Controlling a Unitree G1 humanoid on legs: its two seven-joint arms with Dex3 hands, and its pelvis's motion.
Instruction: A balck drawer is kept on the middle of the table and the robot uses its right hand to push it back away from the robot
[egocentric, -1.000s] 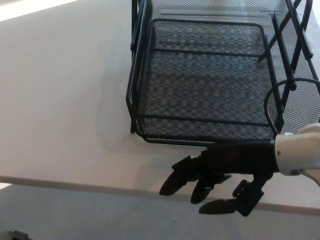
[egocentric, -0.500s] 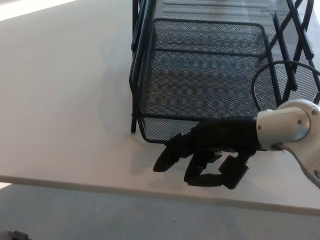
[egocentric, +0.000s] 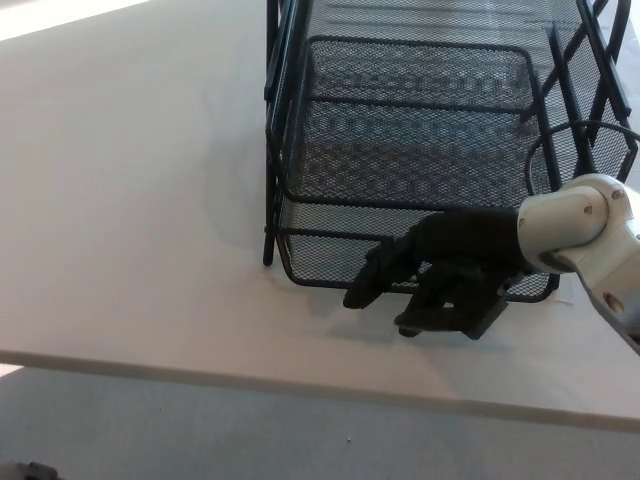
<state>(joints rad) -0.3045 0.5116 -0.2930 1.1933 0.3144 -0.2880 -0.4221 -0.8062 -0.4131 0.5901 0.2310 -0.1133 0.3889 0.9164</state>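
Observation:
A black wire-mesh drawer (egocentric: 400, 130) sits in its black rack on the white table (egocentric: 130, 200), its front edge toward me. My right hand (egocentric: 440, 272) comes in from the right and lies against the drawer's front wall, fingers curled and pointing left. It holds nothing. The hand hides the lower right part of the drawer front. My left hand is out of the picture.
The rack's black uprights (egocentric: 272, 130) flank the drawer on both sides. A black cable (egocentric: 535, 160) loops over the drawer's right side near my wrist. The table's near edge (egocentric: 200, 372) runs just below the hand, with grey floor beyond.
My right hand has moved forward from the table's edge to the drawer's front wall. The drawer has slid a little way back into the rack.

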